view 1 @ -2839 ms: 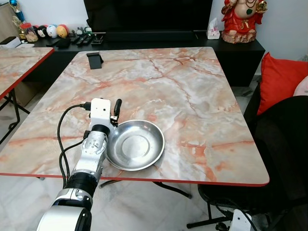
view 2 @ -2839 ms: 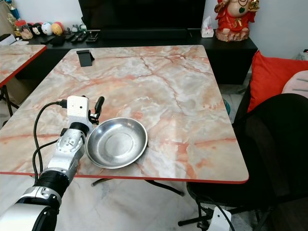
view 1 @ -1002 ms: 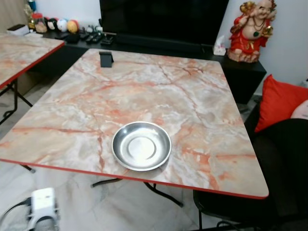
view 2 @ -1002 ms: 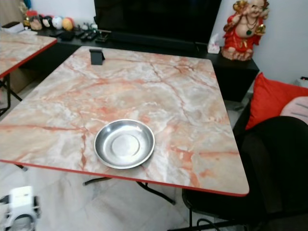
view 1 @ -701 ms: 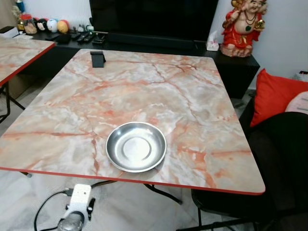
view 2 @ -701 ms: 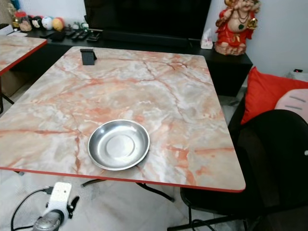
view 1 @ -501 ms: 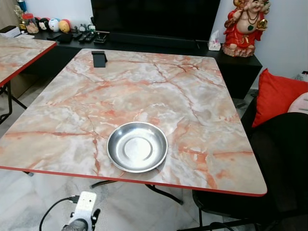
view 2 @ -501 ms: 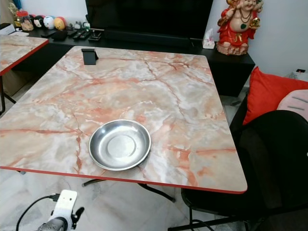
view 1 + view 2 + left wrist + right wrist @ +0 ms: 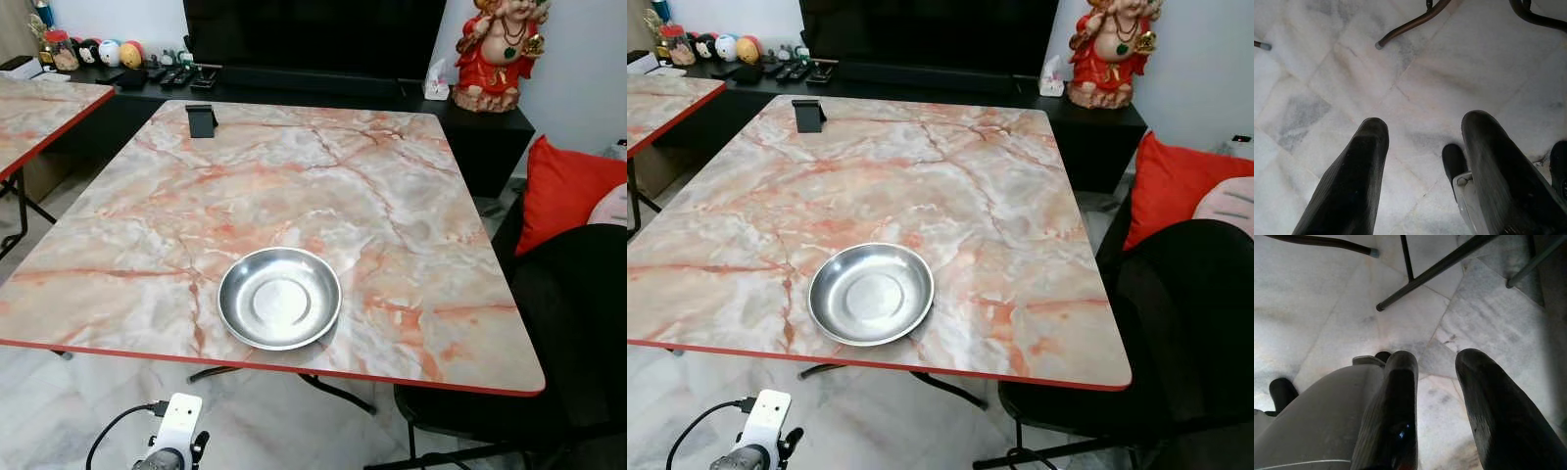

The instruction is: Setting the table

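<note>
The left gripper [image 9: 199,448] is hanging at 7 o'clock below the bench [image 9: 411,235] edge, fingers [image 9: 1352,181] spread and empty over the floor [image 9: 1327,73], having let go of the bowl [image 9: 279,298] and dropped away. The right gripper [image 9: 1437,396] is hanging idle, fingers parted too. The bowl is sitting upright near the front edge, apparently placed. A small black stand [image 9: 201,120] is resting at 11 o'clock.

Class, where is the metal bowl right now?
The metal bowl sits on the marble table, near its front red edge, slightly left of centre.
</note>
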Motion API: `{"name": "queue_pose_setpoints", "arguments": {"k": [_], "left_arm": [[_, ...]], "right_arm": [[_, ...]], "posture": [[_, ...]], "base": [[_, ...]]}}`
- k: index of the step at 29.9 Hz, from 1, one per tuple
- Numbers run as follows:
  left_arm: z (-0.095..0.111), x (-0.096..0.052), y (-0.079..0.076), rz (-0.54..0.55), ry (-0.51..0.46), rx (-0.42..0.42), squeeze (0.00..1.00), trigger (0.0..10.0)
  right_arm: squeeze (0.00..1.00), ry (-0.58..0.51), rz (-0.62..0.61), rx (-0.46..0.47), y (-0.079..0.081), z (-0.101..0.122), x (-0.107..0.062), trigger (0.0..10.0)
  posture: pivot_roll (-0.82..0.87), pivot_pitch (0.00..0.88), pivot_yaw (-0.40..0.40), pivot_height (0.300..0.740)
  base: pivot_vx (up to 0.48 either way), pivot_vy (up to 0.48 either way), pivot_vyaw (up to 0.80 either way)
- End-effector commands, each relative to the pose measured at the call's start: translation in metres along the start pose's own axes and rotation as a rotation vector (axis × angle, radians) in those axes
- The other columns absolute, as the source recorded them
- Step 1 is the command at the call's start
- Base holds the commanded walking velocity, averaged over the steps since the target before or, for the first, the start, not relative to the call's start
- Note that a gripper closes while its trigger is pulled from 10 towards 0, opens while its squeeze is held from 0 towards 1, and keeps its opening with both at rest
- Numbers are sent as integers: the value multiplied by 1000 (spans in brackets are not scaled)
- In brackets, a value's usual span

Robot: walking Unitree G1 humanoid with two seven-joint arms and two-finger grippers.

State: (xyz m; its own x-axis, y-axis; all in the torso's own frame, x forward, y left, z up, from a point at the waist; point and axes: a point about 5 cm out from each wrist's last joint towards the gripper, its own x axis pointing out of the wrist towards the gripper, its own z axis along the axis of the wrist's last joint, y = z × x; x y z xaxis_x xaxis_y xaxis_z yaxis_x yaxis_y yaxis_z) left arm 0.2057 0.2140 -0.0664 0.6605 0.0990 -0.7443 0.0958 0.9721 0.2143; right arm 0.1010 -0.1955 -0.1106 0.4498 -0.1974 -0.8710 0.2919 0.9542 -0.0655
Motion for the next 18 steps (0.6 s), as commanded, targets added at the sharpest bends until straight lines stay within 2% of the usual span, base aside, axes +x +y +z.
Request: {"name": "queue_pose_setpoints", "arguments": {"k": [1, 7, 12, 18], "left_arm": [[-4, 0, 0, 3, 29, -26, 0, 10000], [-8, -1, 1, -1, 50, -12, 0, 10000], [-15, -3, 9, 9, 77, -4, 0, 10000], [-25, -6, 12, 28, 108, -41, 0, 10000]], "right_arm": [[0, -1, -3, 6, 0, 0, 0, 10000], [0, 10, -4, 11, 0, -3, -1, 10000], [0, 13, 3, 19, 3, -4, -1, 10000], [0, 6, 9, -2, 4, -3, -1, 10000]], "posture": [[15, 0, -20, 740], [19, 0, -1, 740], [-12, 0, 26, 740], [0, 0, 16, 740]], "base": [[0, 0, 0], [0, 0, 0], [0, 0, 0], [0, 0, 0]]}}
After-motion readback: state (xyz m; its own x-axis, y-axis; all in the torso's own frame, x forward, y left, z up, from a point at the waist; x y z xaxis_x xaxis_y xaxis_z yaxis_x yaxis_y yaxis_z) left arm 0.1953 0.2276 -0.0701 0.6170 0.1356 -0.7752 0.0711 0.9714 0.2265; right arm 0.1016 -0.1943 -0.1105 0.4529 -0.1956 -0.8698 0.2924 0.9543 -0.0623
